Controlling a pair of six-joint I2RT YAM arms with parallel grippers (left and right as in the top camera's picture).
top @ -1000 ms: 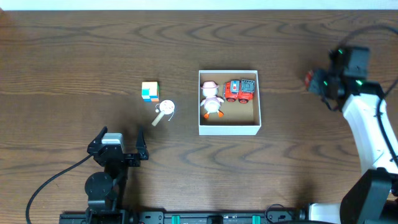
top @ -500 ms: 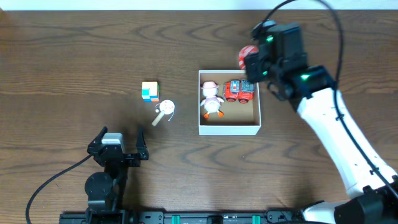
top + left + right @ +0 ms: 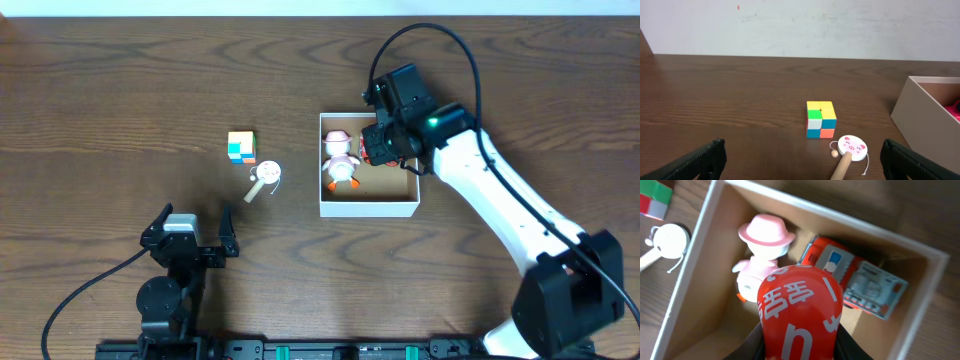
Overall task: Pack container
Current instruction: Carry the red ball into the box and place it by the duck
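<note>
Wooden table (image 3: pixel 100 80); red toy (image 3: pixel 800 310) bears unreadable white lettering.

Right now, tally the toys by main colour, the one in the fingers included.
Red: 2, toy truck and held red toy.
Pink-and-white: 2, hatted figure and pig-face drum.
Multicoloured: 1, cube.
Total: 5.

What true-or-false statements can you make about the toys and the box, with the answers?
1. The colourful cube is inside the cardboard box. False: it sits on the table, left of it.
2. The right gripper holds a red rounded toy above the box. True.
3. The left gripper grips the pig-face rattle. False: it is open; the rattle lies loose.
4. A pink-hatted figure and a red truck lie in the box. True.
</note>
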